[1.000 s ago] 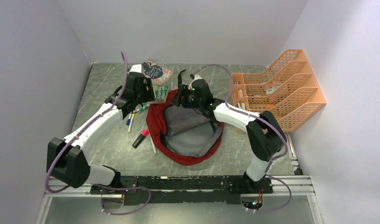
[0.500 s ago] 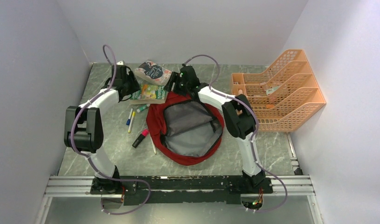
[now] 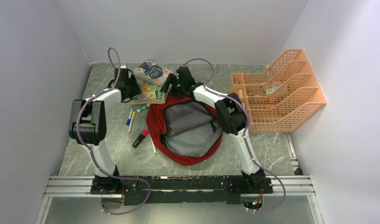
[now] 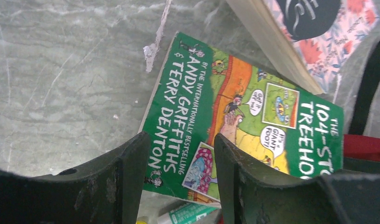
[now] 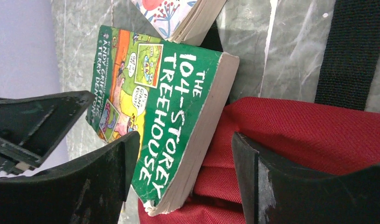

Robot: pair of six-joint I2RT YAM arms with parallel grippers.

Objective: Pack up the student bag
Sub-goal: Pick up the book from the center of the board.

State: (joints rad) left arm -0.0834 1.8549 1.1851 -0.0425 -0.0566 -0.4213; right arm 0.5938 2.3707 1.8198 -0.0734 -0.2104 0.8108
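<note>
The student bag (image 3: 156, 122) lies open mid-table, dark red with grey lining (image 3: 190, 128). A green paperback (image 3: 150, 92) leans on its far rim, its right edge on the red fabric (image 5: 309, 126). My left gripper (image 3: 134, 94) hovers open over the paperback's (image 4: 244, 116) left part, nothing between its fingers (image 4: 132, 158). My right gripper (image 3: 169, 90) stands open on the book's other side. Its jaws straddle the corner of the paperback (image 5: 164, 98) and the bag's rim without closing on them. A floral notebook (image 3: 153, 71) overlaps the paperback's far edge.
Several pens and markers (image 3: 132, 116) and a pink highlighter (image 3: 141, 138) lie left of the bag. A green marker (image 4: 188, 214) sits just below the paperback. An orange mesh file organizer (image 3: 276, 91) stands at the right. The bag's black strap (image 5: 353, 51) lies on the table.
Both arms stretched toward the far side. The left gripper came down and moved left to the paperback's left part; the right gripper went from the bag's far rim to the book's right edge and opened wider.
</note>
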